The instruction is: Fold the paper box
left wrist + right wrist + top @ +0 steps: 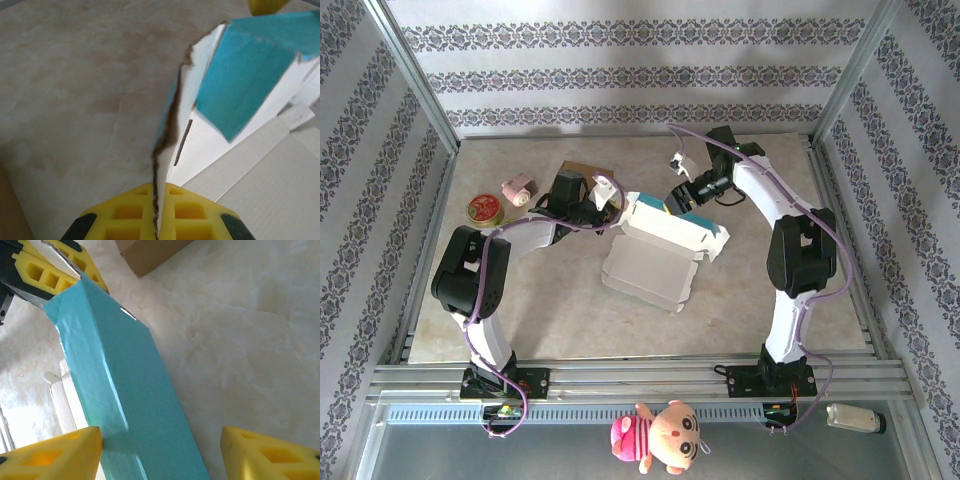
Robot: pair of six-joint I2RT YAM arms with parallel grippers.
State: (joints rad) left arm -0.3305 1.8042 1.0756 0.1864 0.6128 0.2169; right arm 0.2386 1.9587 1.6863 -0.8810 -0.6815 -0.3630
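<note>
Paper box point(650, 262) lay half-folded at the top view's centre | left gripper point(156, 212) was clamped tight on a flap point(172, 130) edge, seemingly steadying it upright | right gripper point(161, 450) stood with jaws apart astride the teal wall point(125, 375), gripping nothing, probably placed to fold that wall inward.

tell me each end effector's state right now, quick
Left end effector: closed, pinching the flap edge of the paper box.
Right end effector: open, fingers either side of the box's teal wall, not clamped.
</note>
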